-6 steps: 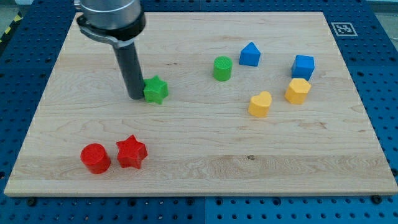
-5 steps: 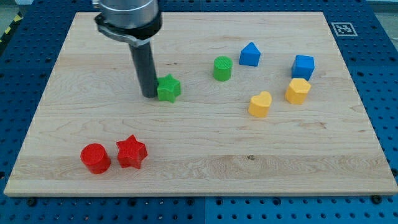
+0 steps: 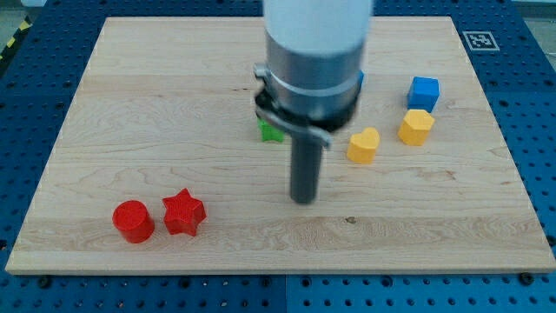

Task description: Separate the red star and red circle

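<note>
My tip rests on bare wood near the middle of the desk, toward the near edge. No jaws on this rig, so nothing to report as apart or together; the rod ends plain.

Surface: pale wooden board, grain running left to right, lying on a blue perforated base. A black-and-white marker tag sits at the far right corner.

Task items: red star and red circle sit near the near left corner, the circle on the view's left of the star, just beside it with a narrow gap. Both are well apart from my tip, to its left and slightly nearer the bottom edge.

Others: yellow heart to the right of the rod and above the tip; yellow hexagon-like block and blue cube toward the right edge.

Hidden: the arm's grey body covers the far middle. A green block shows only as a sliver at its left; shape unreadable.
</note>
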Robot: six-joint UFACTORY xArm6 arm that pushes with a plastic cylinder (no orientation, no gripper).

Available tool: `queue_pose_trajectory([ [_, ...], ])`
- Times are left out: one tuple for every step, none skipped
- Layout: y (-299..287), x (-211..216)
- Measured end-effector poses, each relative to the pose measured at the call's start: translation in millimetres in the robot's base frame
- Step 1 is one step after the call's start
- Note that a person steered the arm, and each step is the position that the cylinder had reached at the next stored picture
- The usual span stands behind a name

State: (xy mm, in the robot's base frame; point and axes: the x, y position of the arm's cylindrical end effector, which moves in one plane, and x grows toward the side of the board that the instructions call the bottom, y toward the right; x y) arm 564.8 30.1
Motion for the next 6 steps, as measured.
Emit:
queue_pose_trajectory([
  [-3.6,52.7],
  [-40.8,53.6],
  [-90.5,53.6],
  [-115.9,53.5],
  [-145.1,53.5],
  [-145.1,50.9],
])
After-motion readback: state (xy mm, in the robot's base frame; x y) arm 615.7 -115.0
